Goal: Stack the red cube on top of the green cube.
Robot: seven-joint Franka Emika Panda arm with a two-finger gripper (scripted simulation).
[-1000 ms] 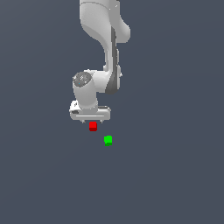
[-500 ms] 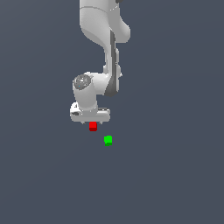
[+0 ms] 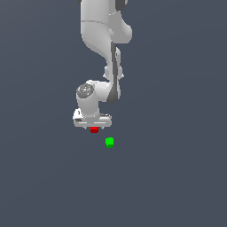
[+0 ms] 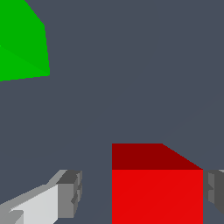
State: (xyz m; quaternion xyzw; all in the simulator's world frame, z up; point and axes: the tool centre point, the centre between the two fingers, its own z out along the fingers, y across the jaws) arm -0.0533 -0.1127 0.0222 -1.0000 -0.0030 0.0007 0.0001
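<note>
The red cube [image 3: 94,130] lies on the dark floor right under the white hand, and only its lower part shows in the exterior view. In the wrist view the red cube [image 4: 157,194] sits between the two grey pads. One pad [image 4: 72,192] stands a small gap away from it, and the other pad [image 4: 215,192] is almost at its side. My gripper [image 3: 93,127] is open around the cube, and it also shows in the wrist view [image 4: 142,194]. The green cube [image 3: 109,142] lies apart, toward the exterior view's right and nearer the camera. It also shows in the wrist view [image 4: 22,43].
The plain dark grey floor [image 3: 168,177] surrounds both cubes. The white arm [image 3: 102,40] rises above the hand.
The hand has come down over the red cube, hiding more of it. Neither cube has moved.
</note>
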